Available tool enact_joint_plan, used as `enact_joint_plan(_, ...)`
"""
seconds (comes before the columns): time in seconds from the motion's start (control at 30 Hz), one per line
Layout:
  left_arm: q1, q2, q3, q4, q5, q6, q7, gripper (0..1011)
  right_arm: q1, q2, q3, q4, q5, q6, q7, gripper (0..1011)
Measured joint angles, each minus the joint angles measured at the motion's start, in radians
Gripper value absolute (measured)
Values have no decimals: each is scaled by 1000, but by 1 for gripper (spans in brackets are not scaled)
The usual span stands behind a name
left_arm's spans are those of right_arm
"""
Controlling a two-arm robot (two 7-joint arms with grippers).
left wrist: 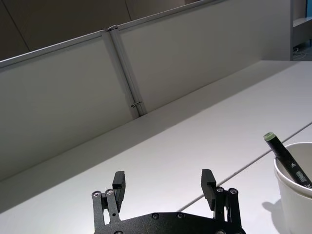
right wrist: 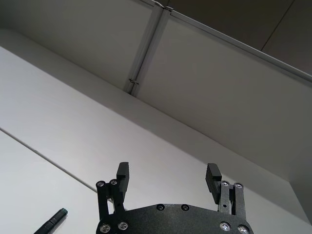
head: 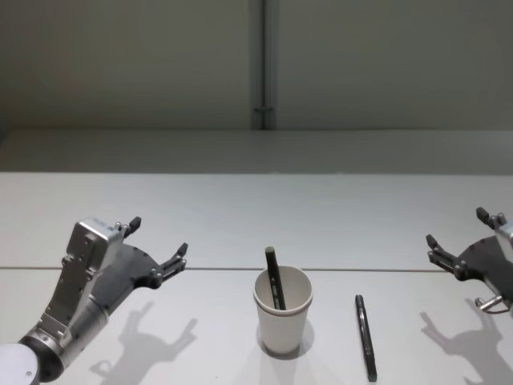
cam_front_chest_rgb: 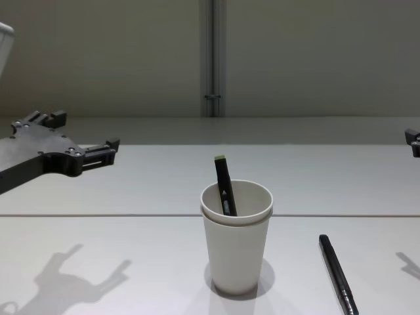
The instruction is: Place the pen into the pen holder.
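Hiding its lower half in the pen holder (head: 282, 325), a pen (head: 272, 263); left pincer (head: 159, 237), right pincer (head: 455, 227) apart.

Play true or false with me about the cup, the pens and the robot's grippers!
1. One pen stands inside the pen holder. True.
2. The other pen lies left of the pen holder. False: it lies on the table to its right.
3. The left gripper holds a pen. False: it is open and empty.
4. The right gripper is open. True.
5. The pen holder has tipped over. False: it stands upright.
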Motion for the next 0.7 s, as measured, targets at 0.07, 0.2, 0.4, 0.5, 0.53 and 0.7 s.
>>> enact_joint_plan(0.07,4,5,-2,-2,10,1,30,1001,0,0,0,0,0,0,0,1001)
enact_joint_plan(0.2,9,13,-4,-5,23,3,70,1001,0,0,0,0,0,0,0,1001)
enact_joint_plan(0.4,13,19,-6,-7,34,4,104,1001,0,0,0,0,0,0,0,1001)
enact_joint_plan(0.5,14,20,-6,-8,35,4,108,1001,0,0,0,0,0,0,0,1001)
enact_joint_plan(0.53,14,20,-6,-8,35,4,108,1001,0,0,0,0,0,0,0,1001)
enact_joint_plan(0.7,14,20,-6,-8,35,4,109,1001,-5,-1,9,0,-1,-4,18,1001)
